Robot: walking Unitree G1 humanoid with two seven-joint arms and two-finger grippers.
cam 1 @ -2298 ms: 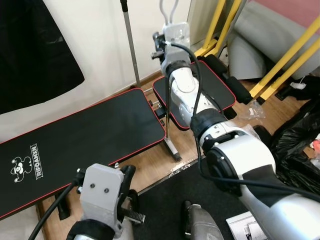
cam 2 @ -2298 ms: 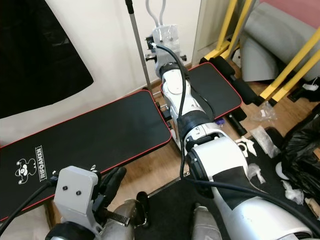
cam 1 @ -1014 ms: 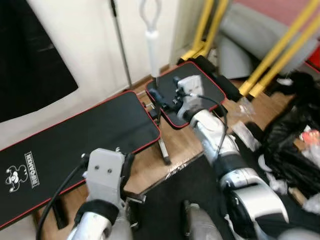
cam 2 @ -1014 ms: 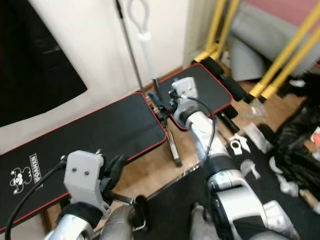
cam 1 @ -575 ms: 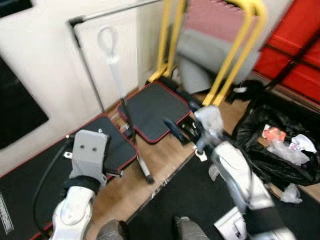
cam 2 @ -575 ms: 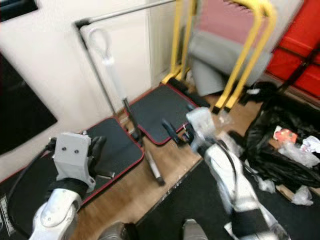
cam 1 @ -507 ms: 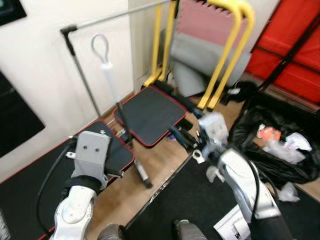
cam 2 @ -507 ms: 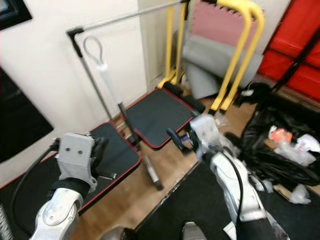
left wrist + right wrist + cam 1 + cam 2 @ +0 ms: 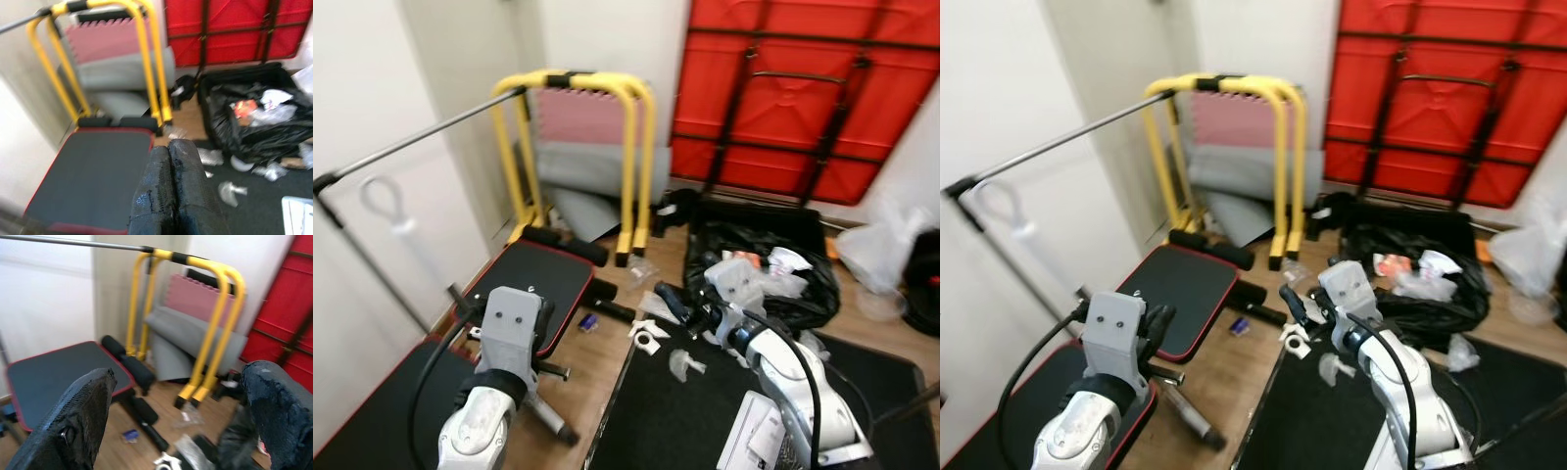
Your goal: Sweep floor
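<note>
Pale plastic scraps (image 9: 685, 364) and a white bracket (image 9: 650, 339) lie where the wood floor meets a black floor mat (image 9: 656, 421). More litter sits in an open black rubbish bag (image 9: 773, 279). A white handle with a loop (image 9: 386, 204) leans on the wall at far left. My right gripper (image 9: 1295, 300) hangs open and empty above the scraps, its fingers (image 9: 83, 416) spread wide in the right wrist view. My left gripper (image 9: 169, 146) is shut on nothing, held over the bench pad.
A weight bench with black, red-edged pads (image 9: 548, 279) stands on the left. Yellow bars (image 9: 634, 166) with grey mats (image 9: 587, 181) stand behind. A red folded panel (image 9: 803, 88) leans on the back wall. A metal bar (image 9: 411, 142) crosses at left. A leaflet (image 9: 759, 436) lies on the mat.
The camera has swung far right, from the bench to the yellow bars and rubbish bag. My right gripper has left the white handle and dropped lower over the floor.
</note>
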